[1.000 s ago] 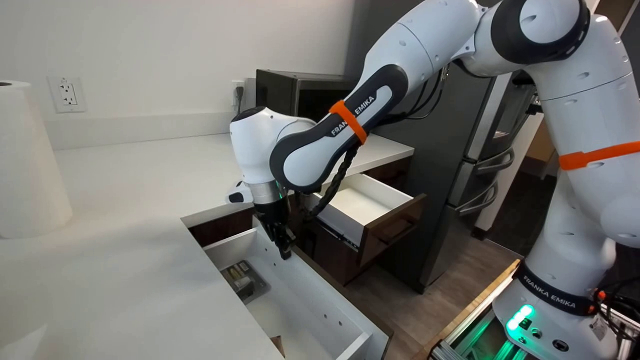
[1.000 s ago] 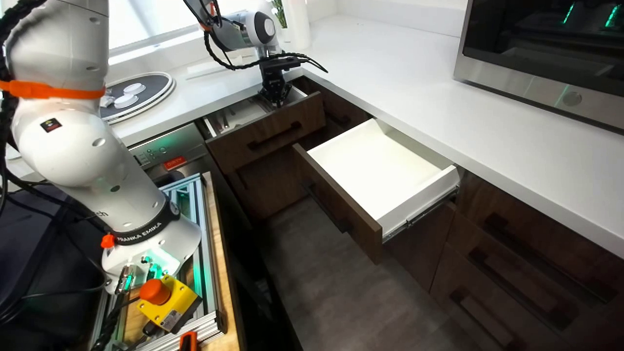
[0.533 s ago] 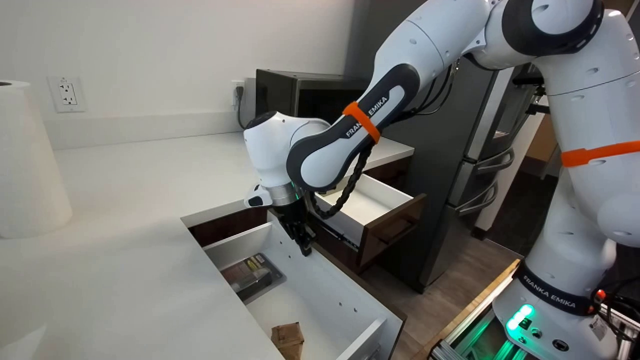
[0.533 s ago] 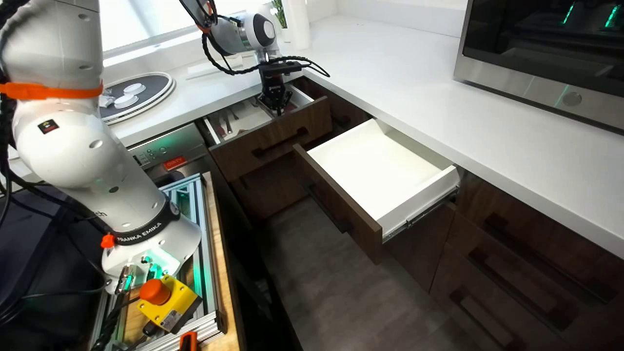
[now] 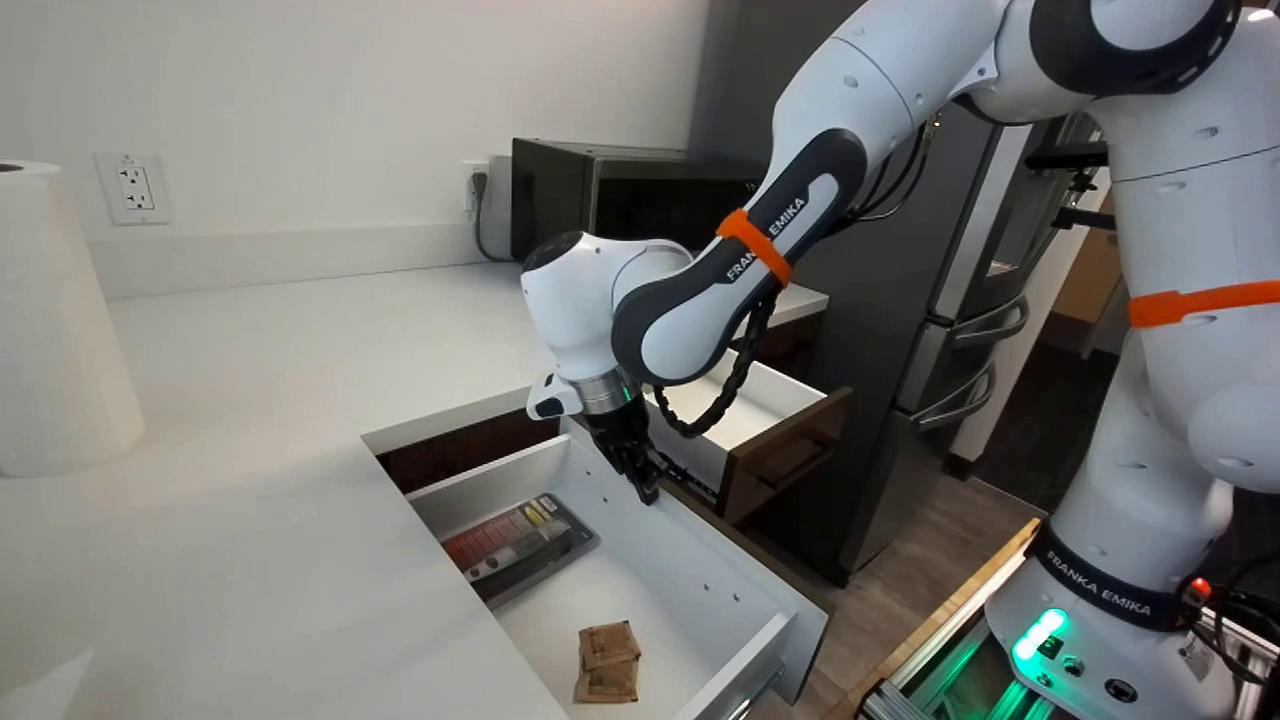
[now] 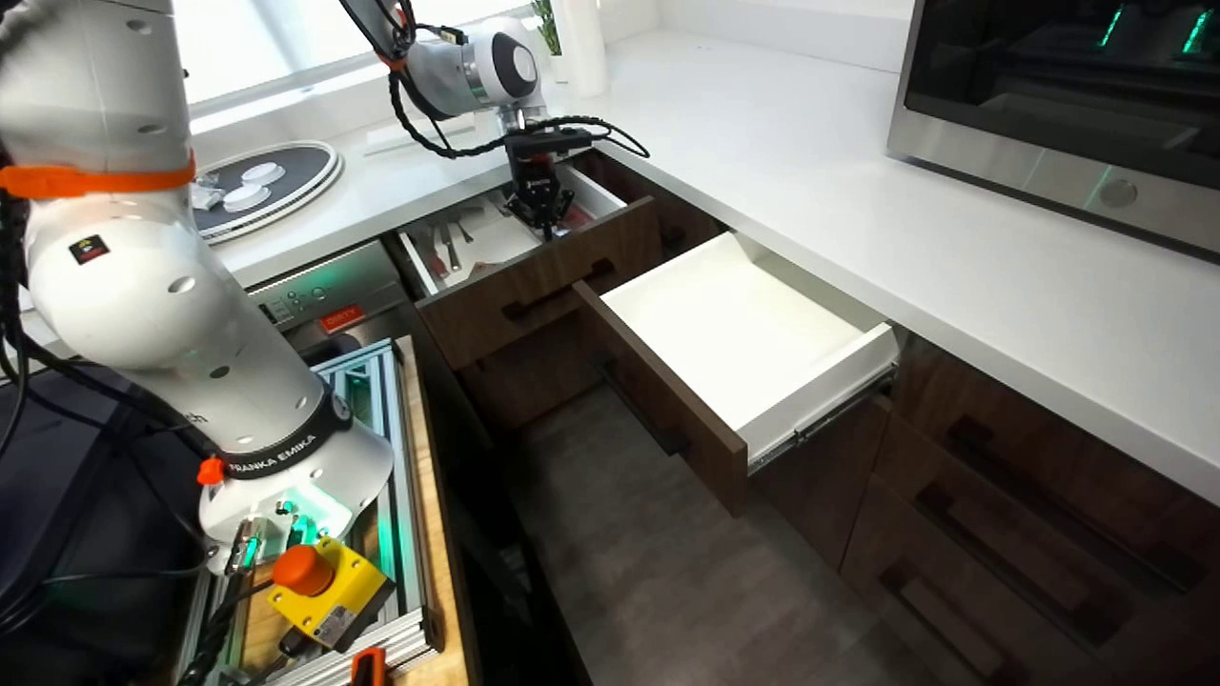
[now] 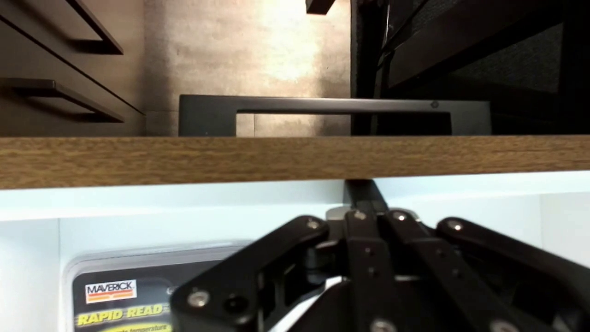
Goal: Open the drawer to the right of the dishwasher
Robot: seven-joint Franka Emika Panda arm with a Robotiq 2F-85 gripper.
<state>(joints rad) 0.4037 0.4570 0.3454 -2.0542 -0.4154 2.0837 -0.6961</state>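
Drawer (image 5: 700, 565), dark brown front, pale walls: open beneath the counter (image 5: 260, 450) edge, farther out than half a second ago. Gripper (image 7: 365, 198): fingers together, at the front's inner face, below its top edge. Brown packets (image 5: 609, 662), inside: now showing whole past the counter edge.

Drawer front (image 6: 534, 272) brown, wood-grained; inner walls (image 5: 680, 552) pale grey-white. Gripper (image 7: 366, 196) black. Arm (image 5: 850, 90) white and black, with orange bands (image 5: 755, 246). Countertop (image 5: 300, 400) white. Packets (image 5: 608, 645) brown.

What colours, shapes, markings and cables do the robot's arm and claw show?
The arm is rounded and white, with black panels, FRANKA EMIKA lettering, orange straps, black cables and green lights. The claw is black and jointed, with silvery screws.
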